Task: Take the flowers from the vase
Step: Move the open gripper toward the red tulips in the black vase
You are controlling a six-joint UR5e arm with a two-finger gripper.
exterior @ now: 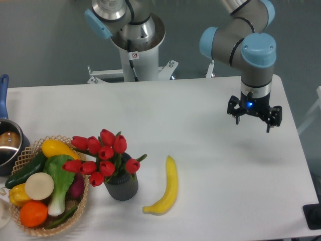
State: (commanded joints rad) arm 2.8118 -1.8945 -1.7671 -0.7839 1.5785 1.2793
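The pincer [254, 119] is seen in the right part of the frame, held above the white surface [210, 150] with its fingers spread apart and nothing between them; a blue light is lit on its dark body. The flowers [103, 153] are found in the lower left of the frame, well apart from the pincer. They are made up of about ten red tulip buds on green stems with leaves, and the bunch spreads wider than the vase [122, 187] in which it is set. The vase is a short, dark grey cylinder with ribbed sides. Just to its left a wicker basket [30, 228] filled with coloured vegetables is placed. To its right a yellow banana [167, 189] is laid on the surface. A steel pot [7, 145] with a blue handle is cut off by the left edge.
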